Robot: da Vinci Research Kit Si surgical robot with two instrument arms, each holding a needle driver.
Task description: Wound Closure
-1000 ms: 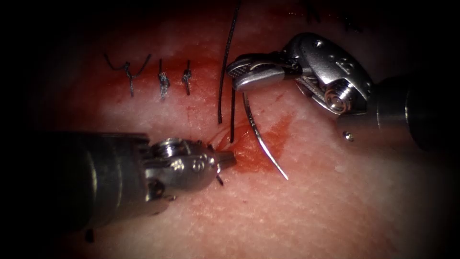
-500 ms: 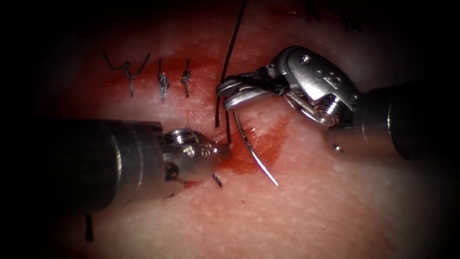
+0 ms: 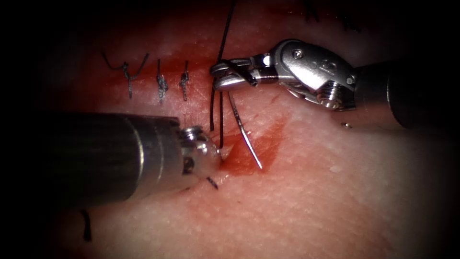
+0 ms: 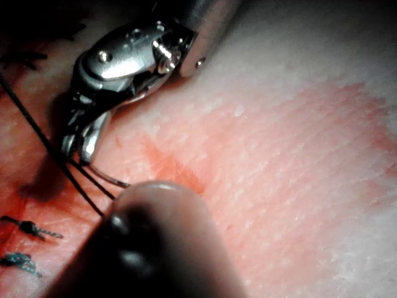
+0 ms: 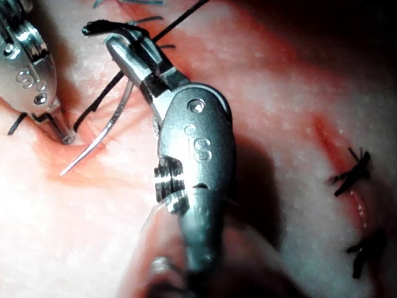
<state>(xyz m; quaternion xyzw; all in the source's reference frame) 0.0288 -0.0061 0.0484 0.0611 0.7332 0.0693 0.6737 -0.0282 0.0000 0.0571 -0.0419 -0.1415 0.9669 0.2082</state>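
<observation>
Stitches [image 3: 160, 81], three of them tied, are sitting along the closed part of the cut at far left. I am watching my left tool [image 3: 221, 154] pressing further right than a second ago, its jaws pressed together at the red fluid [image 3: 258, 148]; whether they are pinching thread I cannot tell. The thread [image 3: 221, 103] is running up just beside it. My right tool [image 3: 225, 76] is pinching the needle [image 3: 244, 132] near its rear end, having drifted left; the needle is hanging free of the tissue [image 3: 311, 201]. No containers here.

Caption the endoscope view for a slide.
Right tool holds the needle near its thread end, free above the tissue.
</observation>
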